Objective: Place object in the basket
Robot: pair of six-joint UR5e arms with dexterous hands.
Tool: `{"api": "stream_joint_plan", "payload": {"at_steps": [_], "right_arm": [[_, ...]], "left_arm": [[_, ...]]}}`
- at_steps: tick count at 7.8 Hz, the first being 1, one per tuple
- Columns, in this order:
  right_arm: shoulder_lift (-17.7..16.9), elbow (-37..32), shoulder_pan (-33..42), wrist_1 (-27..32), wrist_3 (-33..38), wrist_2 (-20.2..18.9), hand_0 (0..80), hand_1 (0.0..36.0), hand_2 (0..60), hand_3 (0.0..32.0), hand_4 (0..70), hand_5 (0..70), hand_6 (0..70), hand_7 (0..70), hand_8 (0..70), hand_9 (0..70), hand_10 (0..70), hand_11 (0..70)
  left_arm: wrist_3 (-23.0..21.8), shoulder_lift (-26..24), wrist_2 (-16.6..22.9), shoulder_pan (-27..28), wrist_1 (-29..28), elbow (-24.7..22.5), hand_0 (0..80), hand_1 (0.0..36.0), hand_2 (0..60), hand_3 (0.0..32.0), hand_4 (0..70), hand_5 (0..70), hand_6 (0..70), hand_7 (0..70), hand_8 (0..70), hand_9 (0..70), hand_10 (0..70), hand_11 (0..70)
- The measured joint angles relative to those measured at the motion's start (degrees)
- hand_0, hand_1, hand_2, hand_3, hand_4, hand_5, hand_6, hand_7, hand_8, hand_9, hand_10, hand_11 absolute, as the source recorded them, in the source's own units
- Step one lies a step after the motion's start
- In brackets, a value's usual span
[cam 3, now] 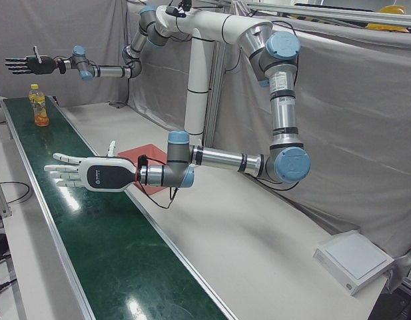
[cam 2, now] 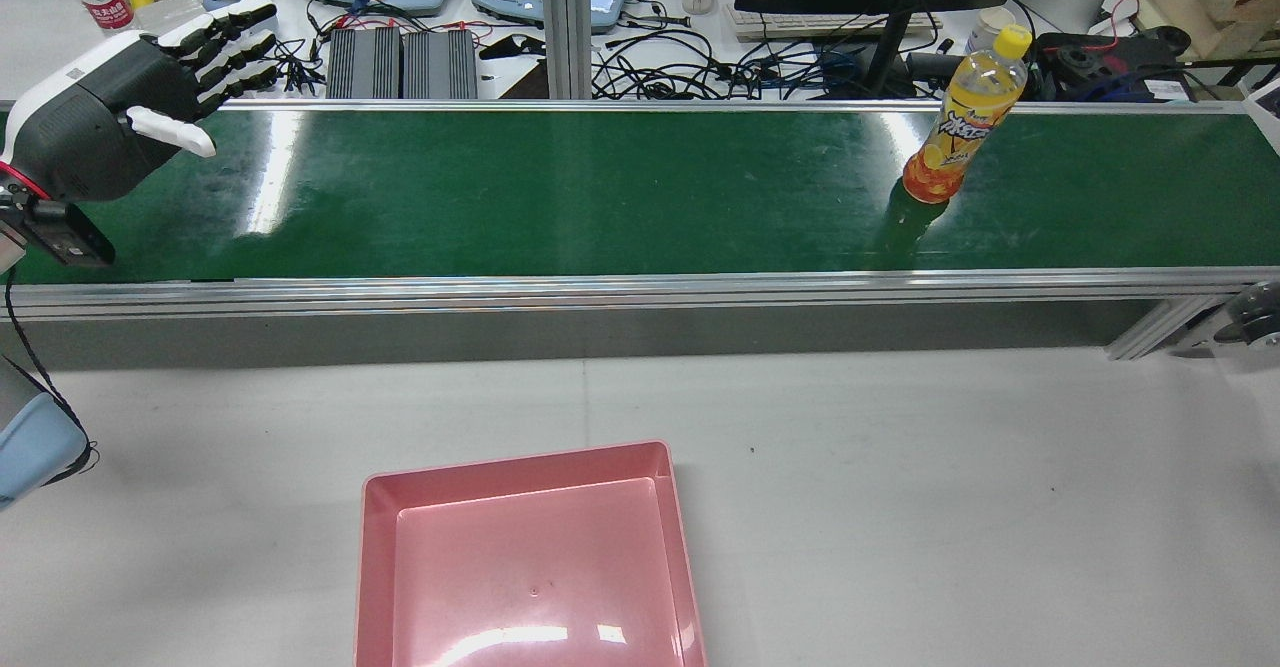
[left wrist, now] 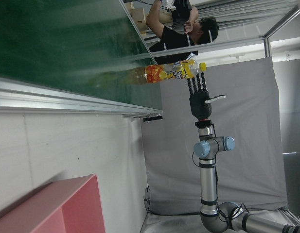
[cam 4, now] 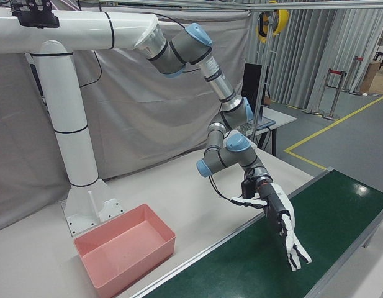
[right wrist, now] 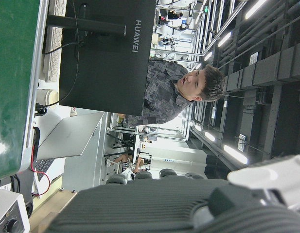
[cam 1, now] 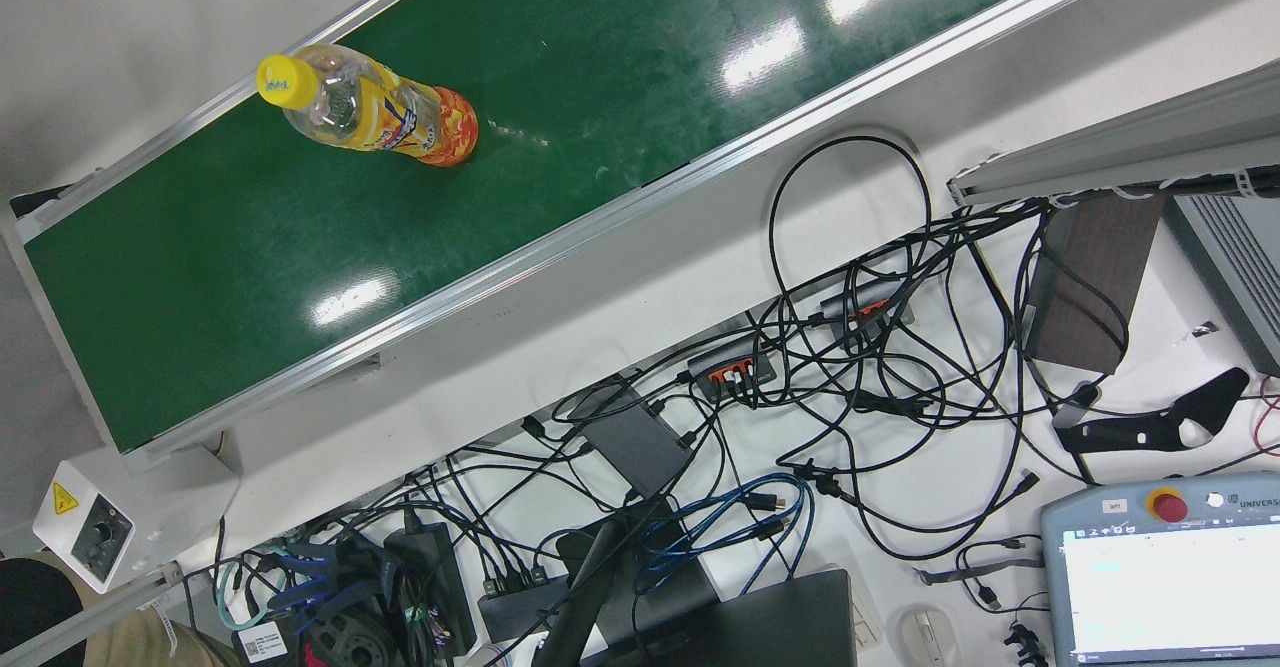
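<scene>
Bottle (cam 2: 965, 117) stands upright on the green conveyor belt (cam 2: 600, 197), toward the robot's right end and about midway between the rails. The pink basket (cam 2: 520, 462) sits empty on the white table on the near side of the belt, well apart from the bottle. The left hand (cam 2: 130, 97) hovers over the opposite end of the belt, fingers extended and spread, holding nothing. The right hand (cam 3: 25, 65) is raised above and beyond the bottle, likewise spread and empty, not touching it. Principal hazard, in my judgement: the bottle is tall on a narrow base, so a sideways brush from the fingers on approach would likely topple it, and it could then roll over the far rail into the cables (cam 2: 700, 67) behind. A grasp taken high near the yellow cap (cam 2: 1012, 40) may let the body swing or slip during the long carry to the basket. Releasing from height risks a bounce out over the low rim.
</scene>
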Motion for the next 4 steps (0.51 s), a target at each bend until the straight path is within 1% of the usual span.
{"api": "stream_joint_plan", "payload": {"at_steps": [1, 4], "right_arm": [[-0.02, 0.00, 0.00, 0.00, 0.00, 0.00, 0.0, 0.0, 0.0, 0.0, 0.0, 0.0, 0.0, 0.0, 0.0, 0.0, 0.0, 0.0], [-0.06, 0.04, 0.00, 0.00, 0.00, 0.00, 0.0, 0.0, 0.0, 0.0, 0.0, 0.0, 0.0, 0.0, 0.0, 0.0, 0.0, 0.0]], "left_arm": [[-0.01, 0.02, 0.00, 0.01, 0.00, -0.02, 52.4, 6.4, 0.0, 4.4, 12.5, 13.4, 0.0, 0.0, 6.3, 6.5, 5.6, 9.4], [-0.01, 0.06, 0.01, 0.02, 0.00, -0.04, 52.4, 6.3, 0.0, 4.4, 12.6, 13.6, 0.0, 0.0, 6.2, 6.6, 5.5, 9.2]]}}
